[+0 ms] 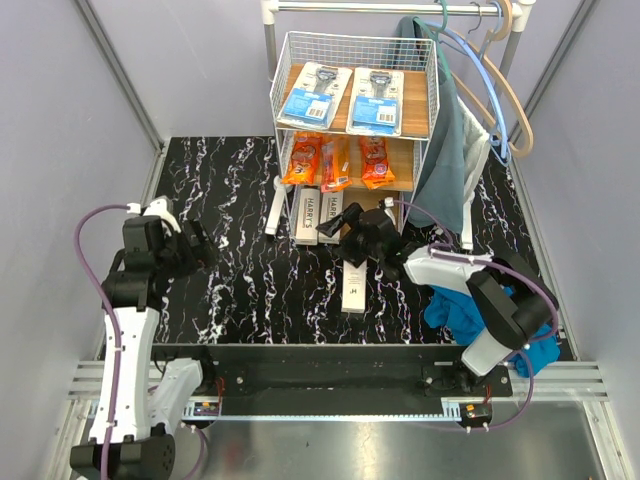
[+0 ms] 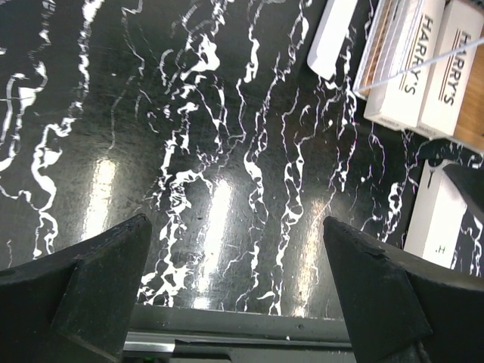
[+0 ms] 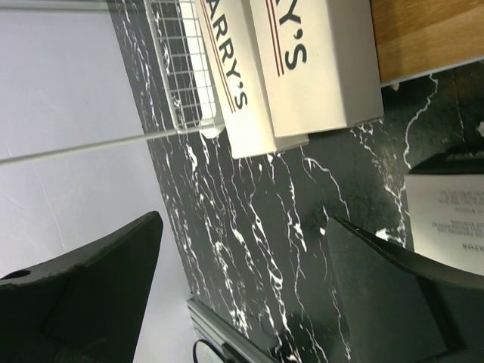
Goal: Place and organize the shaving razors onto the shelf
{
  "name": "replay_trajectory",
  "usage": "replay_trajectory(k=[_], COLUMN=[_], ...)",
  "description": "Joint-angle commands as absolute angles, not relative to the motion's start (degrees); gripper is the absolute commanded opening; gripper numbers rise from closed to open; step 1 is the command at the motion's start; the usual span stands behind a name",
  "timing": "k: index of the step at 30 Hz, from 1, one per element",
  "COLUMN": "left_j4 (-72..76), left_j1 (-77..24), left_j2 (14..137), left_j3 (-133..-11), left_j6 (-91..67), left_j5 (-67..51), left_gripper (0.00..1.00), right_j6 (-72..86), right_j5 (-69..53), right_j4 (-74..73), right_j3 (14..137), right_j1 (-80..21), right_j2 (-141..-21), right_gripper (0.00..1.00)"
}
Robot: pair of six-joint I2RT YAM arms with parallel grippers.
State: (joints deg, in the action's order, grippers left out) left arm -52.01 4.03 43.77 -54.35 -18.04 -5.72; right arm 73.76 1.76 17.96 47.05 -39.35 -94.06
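Two long white boxes (image 1: 309,215) are laid side by side on the bottom board of the shelf (image 1: 281,80). Their long axes run front to back, with the near ends poking out toward the arms, and "HARRY'S" is read along each. A third box (image 1: 355,283) is laid flat on the worktop (image 1: 240,290) just before the shelf, on the same axis, with "H" at its near end. A white foot of the clothes rack is seen beside the shelf's left leg. Orange bags (image 1: 335,163) are kept on the middle board, blue blister cards (image 1: 315,93) on top. The left gripper (image 2: 236,223) and right gripper (image 3: 243,227) are spread wide, with nothing grasped.
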Motion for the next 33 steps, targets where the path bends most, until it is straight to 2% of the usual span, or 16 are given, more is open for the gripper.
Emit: replay_trajectory(k=[1, 6, 11, 15, 21, 27, 33], left_j4=[-50.36, -48.52, -45.44, -42.55, -36.83, -32.79, -29.45], left_j1=[3.78, 3.60, -1.22, -8.95, -27.57, -46.29, -54.47], left_j2=[44.91, 44.91, 44.03, 44.29, 49.73, 62.91, 76.44], left_j3=[-55.11, -52.39, -48.70, -46.15, -46.14, -51.76, -57.56], left_j6=[-16.61, -18.89, -23.11, -28.46, -37.78, -44.03, -48.25], left_j5=[-9.40, -13.27, -12.32, -8.62, 1.74, 12.56, 16.95], left_gripper=[0.99, 0.99, 0.99, 0.99, 0.99, 0.99, 0.99], right_j6=[69.61, 66.63, 63.64, 62.41, 60.74, 60.29, 61.08], right_j5=[0.18, 0.96, 1.23, 2.02, 6.66, 12.91, 15.11], right_j4=[13.98, 8.19, 1.33, -5.78, -20.52, -35.92, -41.83], right_j3=[48.78, 47.73, 47.20, 43.78, 41.49, 43.41, 43.59], right_j1=[-39.11, -39.20, -39.20, -39.20, -39.20, -39.11, -39.20], right_j2=[-88.34, -81.32, -75.07, -66.30, -50.31, -36.33, -31.21], right_gripper=[1.00, 1.00, 1.00, 1.00, 1.00, 1.00, 1.00])
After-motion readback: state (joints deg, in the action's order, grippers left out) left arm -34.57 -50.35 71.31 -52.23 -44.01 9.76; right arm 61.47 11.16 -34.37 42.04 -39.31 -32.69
